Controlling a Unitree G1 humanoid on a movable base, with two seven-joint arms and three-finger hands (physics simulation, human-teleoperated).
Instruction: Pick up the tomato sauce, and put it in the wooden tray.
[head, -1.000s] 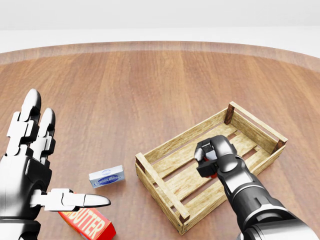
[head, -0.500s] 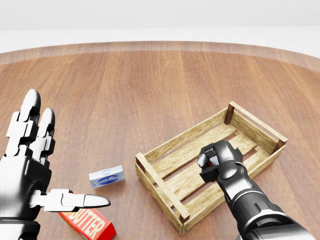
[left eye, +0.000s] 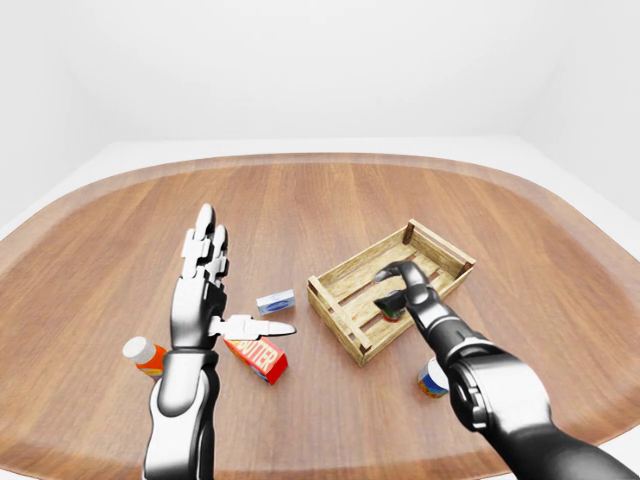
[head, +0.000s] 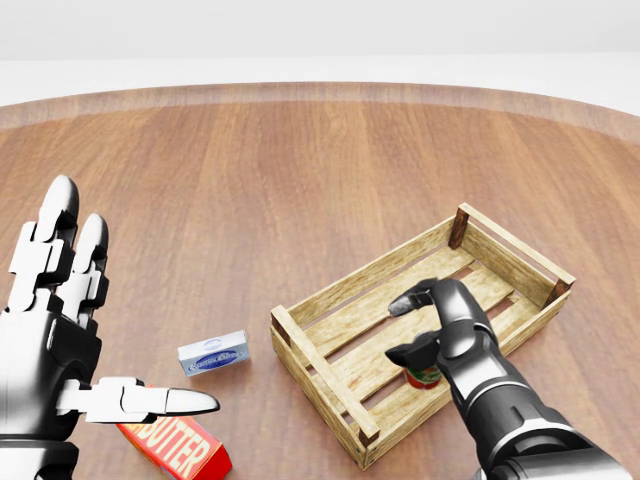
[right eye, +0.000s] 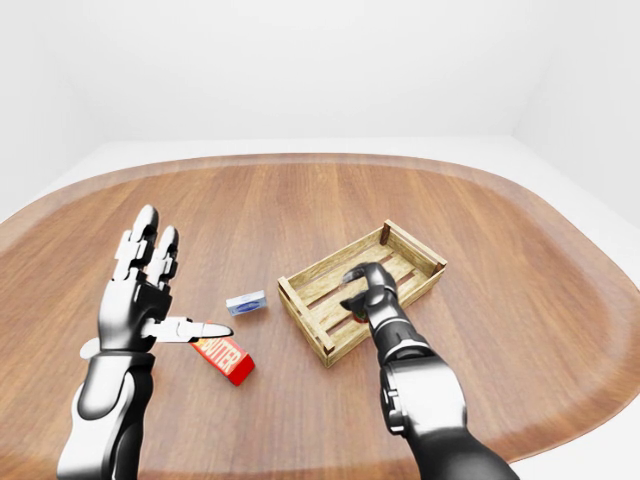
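Note:
The tomato sauce can (head: 422, 376), red with a green band, stands inside the wooden tray (head: 330, 296) near its lower rail in the head view. My right hand (head: 412, 327) hovers just over the can with its fingers spread open, thumb beside the can's top. My left hand (head: 120, 330) is raised at the left of the head view, fingers stretched flat and open, holding nothing. The can's top is partly hidden by my right thumb.
A small blue-and-white packet (head: 214, 353) lies left of the tray. A red butter box (head: 175, 447) sits under my left thumb. In the left-eye view an orange-capped bottle (left eye: 145, 355) lies at the left and a small can (left eye: 433, 380) stands below the tray.
My right hand has opened its fingers and let go of the tomato sauce can, which now stands in the tray. The left hand has stayed in place.

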